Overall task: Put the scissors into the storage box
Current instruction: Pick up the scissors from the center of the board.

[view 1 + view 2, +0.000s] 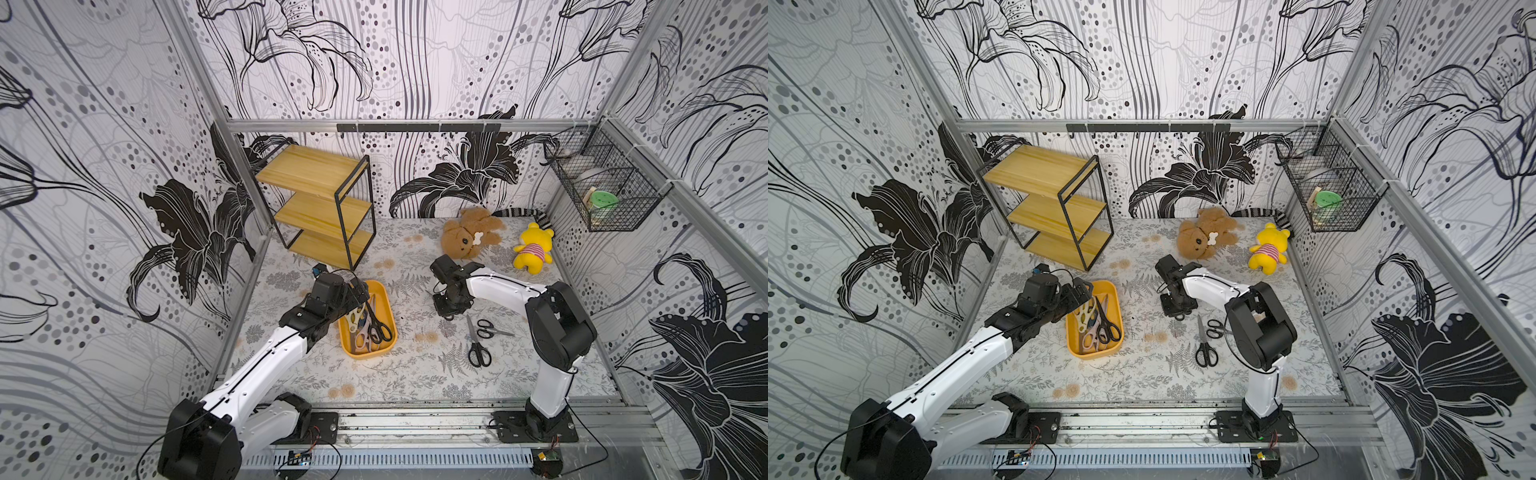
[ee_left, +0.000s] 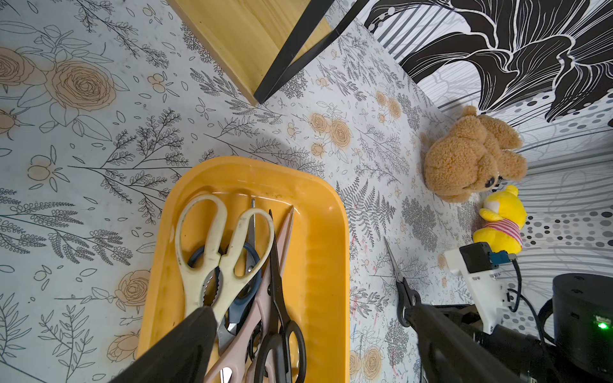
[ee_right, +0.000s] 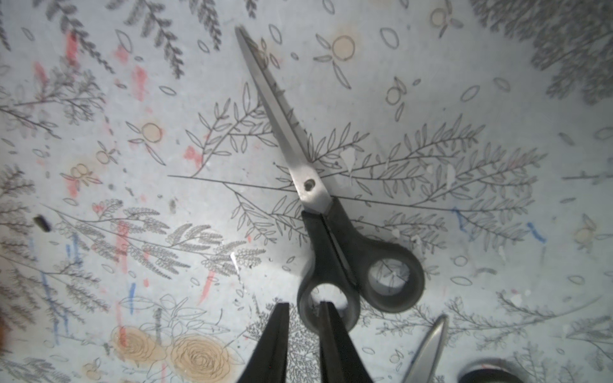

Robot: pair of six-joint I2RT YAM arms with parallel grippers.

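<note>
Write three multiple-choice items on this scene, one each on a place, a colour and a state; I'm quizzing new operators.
1. The cream shears lie: A on the wooden shelf; B in the storage box; C in the wire basket.
2. The storage box is: A green; B black; C orange-yellow.
3. The left gripper is: A open; B shut on scissors; C out of view.

Key: B, the shears rest inside its rim; C, its walls show that colour in both top views; A, its jaws stand wide apart, gripping nothing.
</note>
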